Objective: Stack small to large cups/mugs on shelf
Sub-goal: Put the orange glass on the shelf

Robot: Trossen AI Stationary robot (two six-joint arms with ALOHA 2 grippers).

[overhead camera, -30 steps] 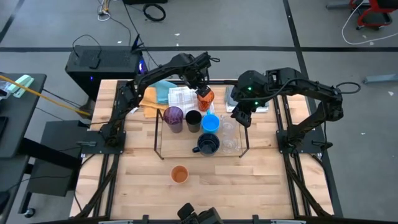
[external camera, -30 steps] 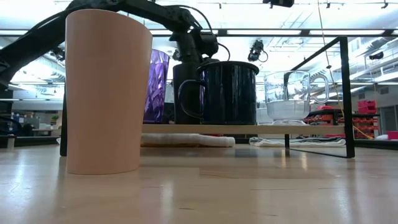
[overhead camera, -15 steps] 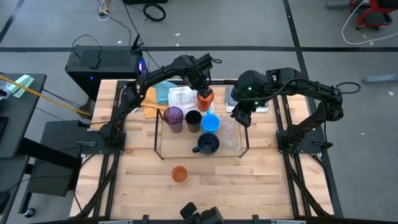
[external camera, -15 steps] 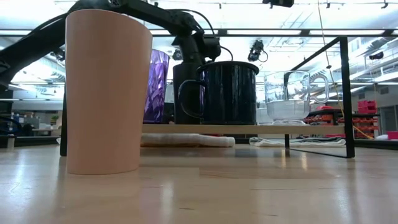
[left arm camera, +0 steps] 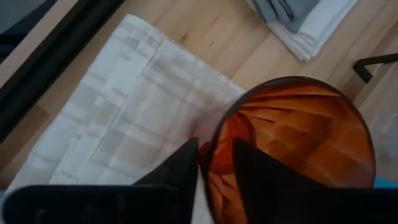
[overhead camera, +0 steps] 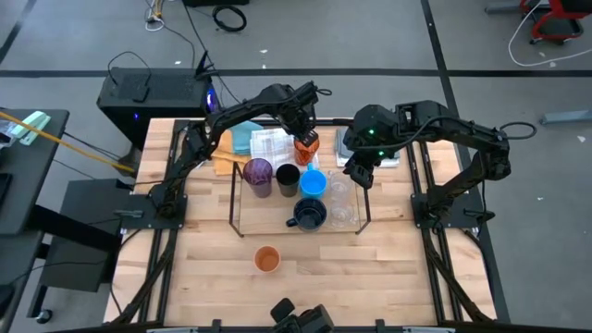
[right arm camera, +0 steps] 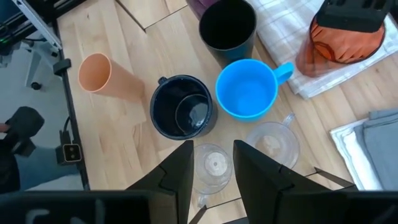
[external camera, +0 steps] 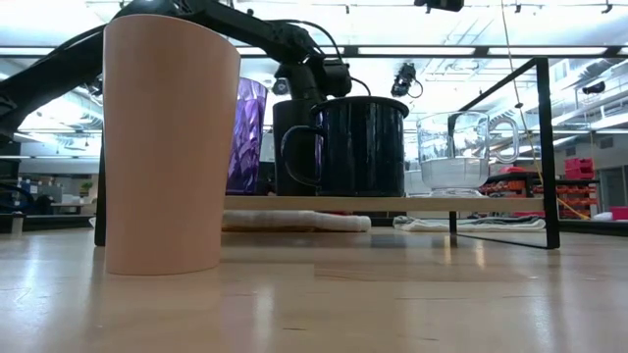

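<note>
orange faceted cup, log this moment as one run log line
left hand: closing on rim of orange faceted cup, which stands on checked cloth behind shelf | right hand: open, above clear glass cups | peach cup: off shelf

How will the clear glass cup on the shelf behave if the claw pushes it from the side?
The clear glass cup is probably fragile, so a hard push could chip it. Its smooth wall looks slippery, so it would likely slide on the shelf rather than tip. It stands close to the dark mug and may bump it.
</note>
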